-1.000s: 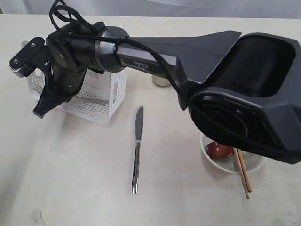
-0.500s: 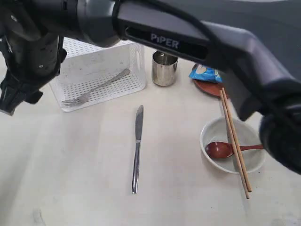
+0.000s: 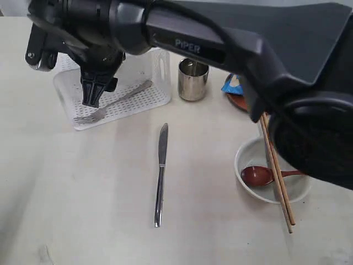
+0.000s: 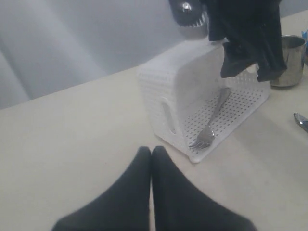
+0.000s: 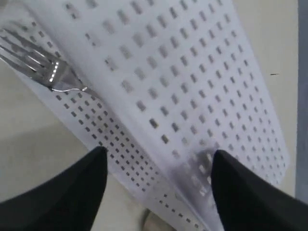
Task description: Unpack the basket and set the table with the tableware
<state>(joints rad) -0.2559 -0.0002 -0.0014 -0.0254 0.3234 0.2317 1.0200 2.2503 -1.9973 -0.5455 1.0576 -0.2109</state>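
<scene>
**Basket (image 3: 144, 100) on its side, fork (image 3: 124, 99) inside**

Basket lies on the table (image 3: 83, 193) at the far left of the exterior view, apparently tipped onto one side. The fork rests on its lower lattice wall. We see the right gripper (image 3: 95, 95) at the basket's upper wall, well above the fork, fingers (image 5: 62, 192) spread and holding nothing. The left gripper (image 4: 151, 151) points toward the basket, fingers pressed together. Knife (image 3: 160, 174), cup (image 3: 193, 80), and bowl (image 3: 245, 160) with spoon (image 3: 256, 175) and chopsticks (image 3: 281, 193) sit outside the basket.
</scene>
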